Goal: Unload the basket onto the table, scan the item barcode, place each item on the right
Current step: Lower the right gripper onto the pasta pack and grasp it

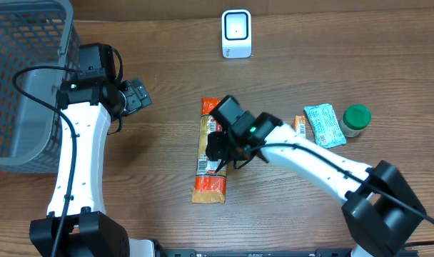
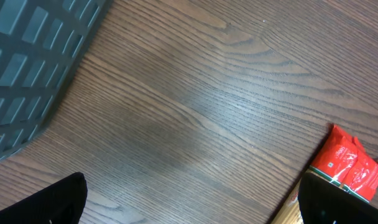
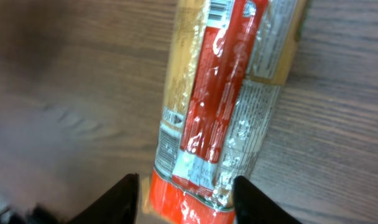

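Watching the left gripper hang wide open beside the basket, upper left. Mid-frame, the orange snack packet lies flat on the table. My right gripper is above it, and I can't tell whether it's clamped.

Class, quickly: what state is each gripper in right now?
Left gripper: open, holding nothing.
Right gripper: jaws part-open above the snack packet; grip cannot be told.
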### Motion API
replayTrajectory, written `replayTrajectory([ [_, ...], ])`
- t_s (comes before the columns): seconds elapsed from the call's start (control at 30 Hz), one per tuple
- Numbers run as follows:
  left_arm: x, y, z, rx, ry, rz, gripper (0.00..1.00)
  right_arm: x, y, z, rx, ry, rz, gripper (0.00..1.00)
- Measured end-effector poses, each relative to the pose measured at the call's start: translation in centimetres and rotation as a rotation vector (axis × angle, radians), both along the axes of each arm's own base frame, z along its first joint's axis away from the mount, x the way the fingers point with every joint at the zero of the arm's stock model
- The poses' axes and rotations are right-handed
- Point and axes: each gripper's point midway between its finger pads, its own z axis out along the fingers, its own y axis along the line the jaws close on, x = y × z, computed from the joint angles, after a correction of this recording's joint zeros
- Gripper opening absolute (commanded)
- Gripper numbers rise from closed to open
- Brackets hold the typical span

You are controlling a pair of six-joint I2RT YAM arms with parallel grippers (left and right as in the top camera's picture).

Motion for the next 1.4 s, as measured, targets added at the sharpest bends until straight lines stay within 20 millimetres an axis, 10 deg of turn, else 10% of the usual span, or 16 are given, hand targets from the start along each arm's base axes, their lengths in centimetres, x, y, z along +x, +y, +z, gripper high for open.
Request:
replayTrajectory([
  [0.5,0.0,0.0,0.0,0.000,0.000,0.000,1.00,0.2,1.8,-4.9,-0.191,-0.195,-0.124,0.31],
  [1.4,0.0,0.0,0.0,0.000,0.000,0.000,1.00,0.4,1.4,-4.6,-0.256,-0.257,0.017,0.39],
])
